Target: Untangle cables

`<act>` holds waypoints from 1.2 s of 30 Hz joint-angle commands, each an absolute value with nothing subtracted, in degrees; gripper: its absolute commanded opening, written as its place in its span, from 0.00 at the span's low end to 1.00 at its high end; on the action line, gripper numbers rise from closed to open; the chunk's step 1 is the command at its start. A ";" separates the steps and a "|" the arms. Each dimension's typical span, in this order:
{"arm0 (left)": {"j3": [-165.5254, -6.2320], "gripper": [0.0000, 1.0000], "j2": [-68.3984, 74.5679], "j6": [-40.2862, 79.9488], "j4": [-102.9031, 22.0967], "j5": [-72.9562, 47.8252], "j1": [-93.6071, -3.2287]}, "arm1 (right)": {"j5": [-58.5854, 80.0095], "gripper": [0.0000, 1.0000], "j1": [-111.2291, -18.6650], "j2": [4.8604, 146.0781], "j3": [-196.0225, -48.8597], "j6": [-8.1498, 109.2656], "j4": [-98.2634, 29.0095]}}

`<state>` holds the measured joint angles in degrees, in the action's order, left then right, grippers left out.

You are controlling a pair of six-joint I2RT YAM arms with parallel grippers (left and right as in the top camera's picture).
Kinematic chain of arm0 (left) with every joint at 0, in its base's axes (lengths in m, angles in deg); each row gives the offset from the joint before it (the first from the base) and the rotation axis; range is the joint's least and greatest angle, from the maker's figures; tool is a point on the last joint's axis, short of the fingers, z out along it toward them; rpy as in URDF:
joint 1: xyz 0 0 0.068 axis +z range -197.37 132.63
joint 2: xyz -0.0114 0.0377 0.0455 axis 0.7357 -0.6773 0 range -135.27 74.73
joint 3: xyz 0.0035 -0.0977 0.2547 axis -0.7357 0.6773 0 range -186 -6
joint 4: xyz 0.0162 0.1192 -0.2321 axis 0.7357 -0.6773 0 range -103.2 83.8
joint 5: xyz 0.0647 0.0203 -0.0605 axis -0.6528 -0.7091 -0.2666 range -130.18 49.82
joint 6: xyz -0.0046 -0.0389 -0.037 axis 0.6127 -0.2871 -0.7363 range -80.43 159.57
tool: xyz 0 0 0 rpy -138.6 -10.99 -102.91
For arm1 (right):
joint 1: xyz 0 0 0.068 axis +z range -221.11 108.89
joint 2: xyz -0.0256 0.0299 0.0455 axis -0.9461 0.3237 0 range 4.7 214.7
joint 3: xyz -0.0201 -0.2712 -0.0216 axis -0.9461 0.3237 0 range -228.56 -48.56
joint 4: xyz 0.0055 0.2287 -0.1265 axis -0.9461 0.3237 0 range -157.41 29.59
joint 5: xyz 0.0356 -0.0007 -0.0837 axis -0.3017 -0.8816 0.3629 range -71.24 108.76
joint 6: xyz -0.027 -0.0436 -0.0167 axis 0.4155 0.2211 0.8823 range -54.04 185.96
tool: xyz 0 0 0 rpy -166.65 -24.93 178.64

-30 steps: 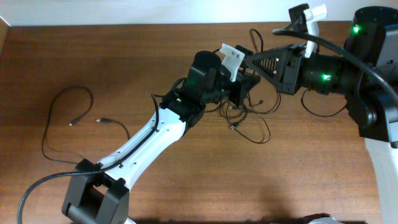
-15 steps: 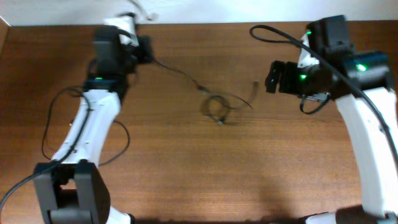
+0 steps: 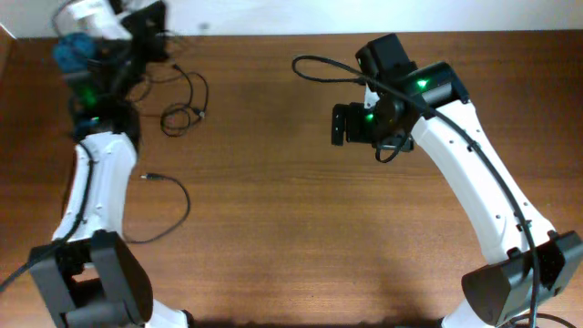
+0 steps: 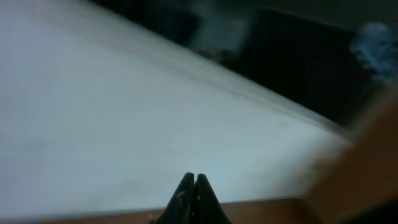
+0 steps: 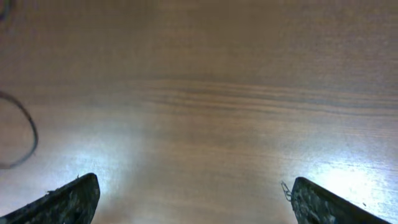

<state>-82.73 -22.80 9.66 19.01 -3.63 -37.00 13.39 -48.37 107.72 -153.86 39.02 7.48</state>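
Note:
A thin black cable [image 3: 189, 102] lies in loose loops at the table's far left, and one strand runs up to my left gripper [image 3: 148, 25]. That gripper is raised near the back edge, blurred, and appears shut on the strand. In the left wrist view its fingertips [image 4: 194, 186] are pressed together and no cable shows there. A second cable [image 3: 173, 196] with a small plug lies separately along the left arm. My right gripper [image 3: 339, 125] hovers over the table's middle. It stands open [image 5: 199, 205] with only bare wood between the fingers. A cable arc [image 5: 28, 137] shows at that view's left edge.
A white wall [image 4: 124, 112] runs behind the table's back edge and fills the left wrist view. The right arm's own thick black cable [image 3: 319, 68] loops above its wrist. The brown wooden table [image 3: 301, 237] spreads out below the right gripper.
The left arm swung to the far back left, dragging the cable loops out of the table's middle. The right gripper let go, opened wide and moved down over the middle.

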 commanded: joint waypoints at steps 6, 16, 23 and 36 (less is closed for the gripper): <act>-88.52 0.00 -23.07 2.79 23.69 11.08 -45.17 | 19.51 0.99 -51.38 107.59 -153.62 36.92 10.61; -88.50 0.00 -30.78 22.95 -15.93 -34.86 -58.02 | 19.47 0.99 -60.65 107.59 -153.62 38.30 17.86; -88.52 0.02 -39.39 41.37 -24.87 -23.38 -66.29 | 19.53 0.99 -60.70 107.59 -153.62 39.59 17.21; -95.34 0.35 -39.35 41.02 -45.68 -49.13 -71.16 | 18.15 0.99 -60.63 107.59 -153.62 40.20 17.25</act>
<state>-91.61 -40.03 46.42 -46.75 -46.71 -72.43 18.50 -60.85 107.74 -153.75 39.63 17.05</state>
